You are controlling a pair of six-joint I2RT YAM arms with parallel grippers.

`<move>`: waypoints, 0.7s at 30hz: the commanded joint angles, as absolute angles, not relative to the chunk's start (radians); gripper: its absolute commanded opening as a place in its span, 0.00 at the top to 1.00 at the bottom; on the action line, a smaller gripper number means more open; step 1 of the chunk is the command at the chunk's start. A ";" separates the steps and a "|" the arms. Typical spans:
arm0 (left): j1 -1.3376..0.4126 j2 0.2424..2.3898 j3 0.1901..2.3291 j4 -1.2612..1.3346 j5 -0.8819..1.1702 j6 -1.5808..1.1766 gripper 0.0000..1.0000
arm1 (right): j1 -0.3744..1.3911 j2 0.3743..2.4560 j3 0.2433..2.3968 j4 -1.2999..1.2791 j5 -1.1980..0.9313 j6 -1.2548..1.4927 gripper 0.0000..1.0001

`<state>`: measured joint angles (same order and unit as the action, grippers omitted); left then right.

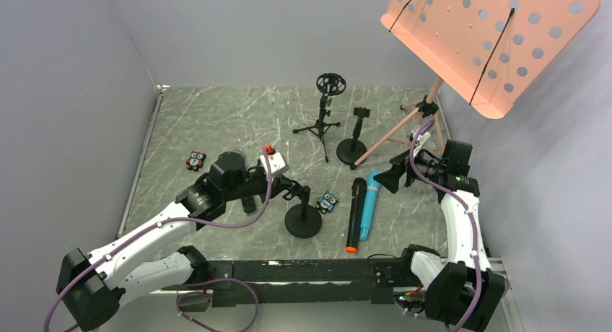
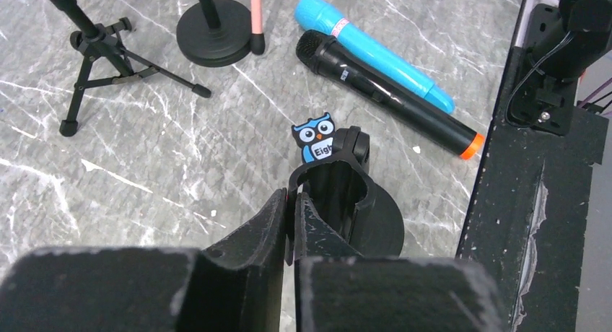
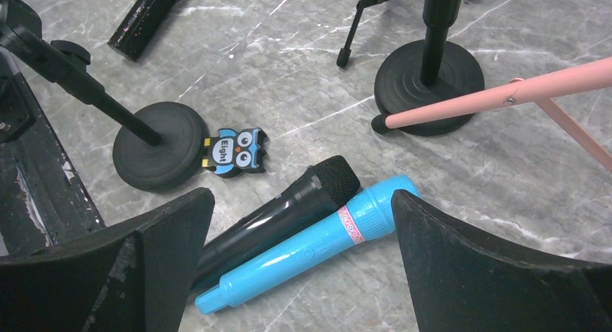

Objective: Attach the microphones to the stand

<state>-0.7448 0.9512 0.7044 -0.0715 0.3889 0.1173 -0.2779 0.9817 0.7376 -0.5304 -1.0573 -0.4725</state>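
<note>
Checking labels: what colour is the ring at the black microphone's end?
Orange. The ring on the black microphone shows best in the left wrist view.

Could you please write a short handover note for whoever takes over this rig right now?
Left gripper: shut, right at the clip of the near round stand.
Right gripper: open, above the black microphone and the blue microphone, which lie side by side on the table.
Done: nothing; no microphone sits on any stand.
To do: fit them all; a third microphone is not clearly in view.
</note>
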 commanded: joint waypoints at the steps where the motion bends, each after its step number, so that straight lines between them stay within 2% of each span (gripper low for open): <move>1: -0.750 0.904 0.705 0.008 0.324 0.049 0.79 | -0.272 0.986 0.763 -0.526 -1.077 -0.500 0.00; 7: -0.751 0.836 0.681 0.002 0.276 0.008 0.47 | -0.273 0.987 0.752 -0.495 -1.064 -0.461 0.00; 12: -0.750 0.738 0.687 -0.065 0.211 0.009 0.38 | -0.273 0.992 0.744 -0.474 -1.042 -0.419 0.00; 18: -0.750 0.553 0.632 -0.109 0.019 -0.011 0.03 | -0.247 1.073 0.798 -0.582 -0.873 -0.420 0.00; 21: -0.749 0.491 0.581 -0.086 0.004 -0.063 0.01 | -0.170 1.101 0.789 -0.545 -0.686 -0.339 0.00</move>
<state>-0.7471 0.5526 0.6312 -0.0937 0.0933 -0.0002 -0.2451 1.0760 0.7555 -0.5522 -0.9146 -0.4156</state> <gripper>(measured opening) 0.986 0.994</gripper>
